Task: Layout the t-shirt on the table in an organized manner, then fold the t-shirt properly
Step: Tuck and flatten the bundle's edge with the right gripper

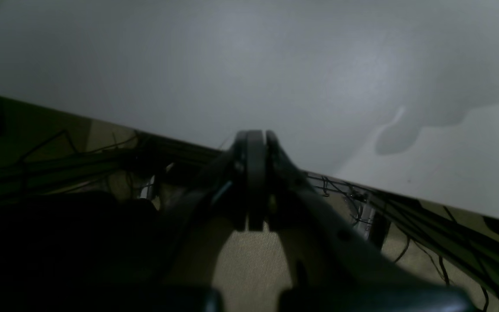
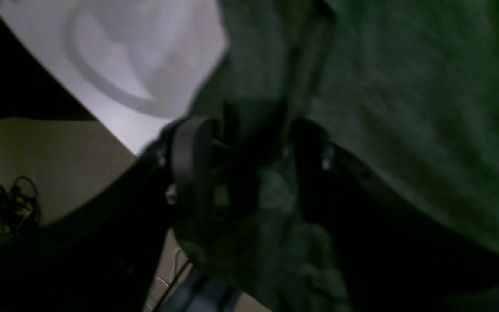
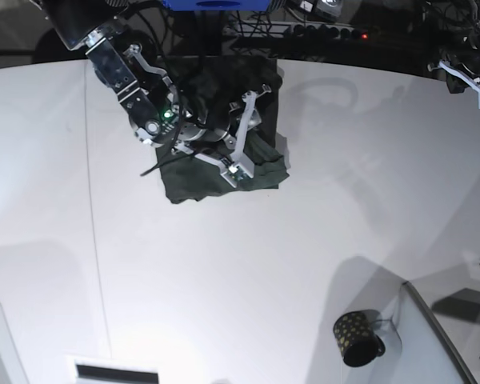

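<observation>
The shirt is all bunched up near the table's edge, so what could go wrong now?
1. The shirt lies at the table's far edge, partly hanging off. A tug that way might slide it off.
2. The right gripper has its jaws apart with cloth bunched between them. Closing might pinch several layers and worsen the crumple.
3. The left gripper is shut and far from the shirt, so one arm alone may drag it crooked.

One table [image 3: 248,264] carries one t-shirt [image 3: 200,180] near its far edge, one mug [image 3: 357,338] and one grey tray-like panel [image 3: 436,336] near its front edge.
</observation>
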Robot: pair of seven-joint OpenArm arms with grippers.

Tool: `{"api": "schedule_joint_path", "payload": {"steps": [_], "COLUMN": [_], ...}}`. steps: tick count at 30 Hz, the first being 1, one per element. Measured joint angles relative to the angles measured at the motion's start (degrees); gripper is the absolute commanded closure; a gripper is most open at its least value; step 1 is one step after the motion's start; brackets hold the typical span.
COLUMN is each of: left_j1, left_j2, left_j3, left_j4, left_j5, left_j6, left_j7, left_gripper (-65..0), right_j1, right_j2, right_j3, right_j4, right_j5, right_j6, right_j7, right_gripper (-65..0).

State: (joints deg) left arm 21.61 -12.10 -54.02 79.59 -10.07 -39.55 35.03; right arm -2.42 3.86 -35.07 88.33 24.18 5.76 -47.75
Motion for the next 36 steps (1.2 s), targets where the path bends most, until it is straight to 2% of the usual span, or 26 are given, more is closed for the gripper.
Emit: {"api": "schedule_joint_path", "payload": {"steps": [4, 10, 12, 15, 24, 26, 30, 31, 36], "left_j1": [0.0, 0.0, -0.02, -0.02, -0.02, -0.02, -0.04, -0.02, -0.04], "left_j2": [0.02, 0.02, -0.02, 0.0, 0.0, 0.0, 0.0, -0.02, 0.0], "left_j3": [0.0, 0.0, 0.0, 0.0, 0.0, 0.0, 0.0, 0.0, 0.0], "left_j4": [0.0, 0.0, 0.0, 0.0, 0.0, 0.0, 0.0, 0.0, 0.0], "left_j5": [0.0, 0.02, 0.02, 0.04, 0.02, 0.09, 0.17, 0.2, -0.04], "left_j6": [0.0, 0.0, 0.0, 0.0, 0.0, 0.0, 0.0, 0.0, 0.0], "left_j7": [0.0, 0.0, 0.0, 0.0, 0.0, 0.07, 0.07, 0.07, 0.15], "left_gripper": [0.0, 0.0, 0.0, 0.0, 0.0, 0.0, 0.0, 0.0, 0.0], "right_j1": [0.04, 0.28, 0.5, 1.66, 2.82, 2.27, 1.44, 1.42, 2.27], "right_j2": [-0.87, -2.16, -1.92, -2.29, -2.01, -1.99, -1.14, -0.76, -0.24], "right_j3": [-0.07, -0.09, -2.12, -7.15, -8.72, -8.72, -9.09, -9.05, -9.05], "right_j4": [-0.28, -3.41, -3.74, -3.82, -3.21, -0.33, 4.04, 3.93, 1.2], "right_j5": [-0.13, -0.07, -0.57, -0.04, -0.24, -0.35, 0.24, 0.0, -0.04], "right_j6": [0.0, 0.0, -0.09, -0.22, -0.28, -1.88, -8.83, -10.62, -10.93], "right_j7": [-0.09, -0.07, 0.04, -0.02, -0.2, -0.26, 0.79, 0.59, 0.46], "right_gripper": [-14.0, -13.4, -11.3, -4.8, -4.5, -8.0, -29.6, -33.2, -33.8]}}
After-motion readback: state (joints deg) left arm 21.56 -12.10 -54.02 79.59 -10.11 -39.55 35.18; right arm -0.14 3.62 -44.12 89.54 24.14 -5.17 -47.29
